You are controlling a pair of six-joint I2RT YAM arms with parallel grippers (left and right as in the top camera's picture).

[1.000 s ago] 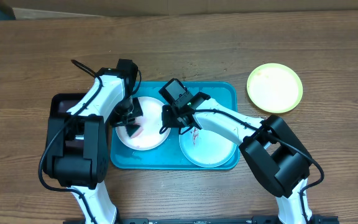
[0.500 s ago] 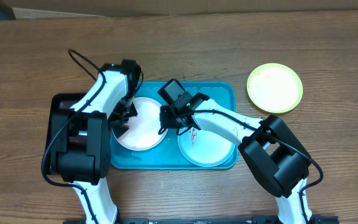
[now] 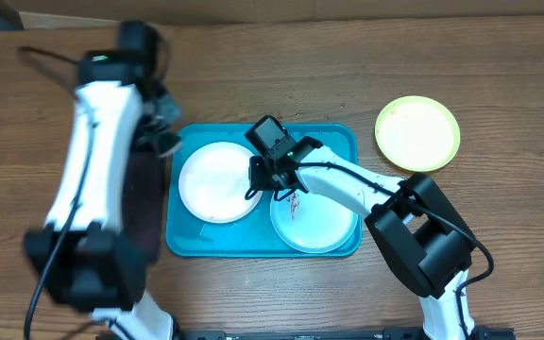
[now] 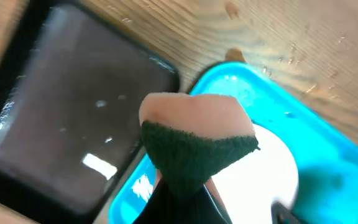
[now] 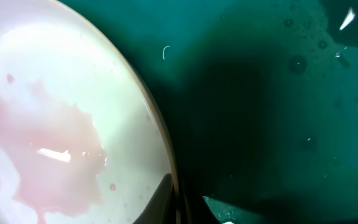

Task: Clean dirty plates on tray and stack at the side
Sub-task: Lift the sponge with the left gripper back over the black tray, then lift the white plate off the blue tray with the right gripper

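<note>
Left wrist: left tool (image 4: 180, 198) clamped on sponge (image 4: 194, 140), held above black tray (image 4: 61, 112), likely for a rinse; right tool (image 5: 188, 205) pinches smeared plate (image 5: 61, 118) by its rim, steadying it in blue tray (image 5: 278, 112). Yellow-green plate (image 3: 417, 133) sits aside on counter (image 3: 499, 57), far right.

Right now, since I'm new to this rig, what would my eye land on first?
The turquoise tray mid-table, carrying a white plate and a red-smeared plate. The left gripper clamps a green-and-pink sponge near the black tray, and a yellow-green plate sits alone on the table's right.
</note>
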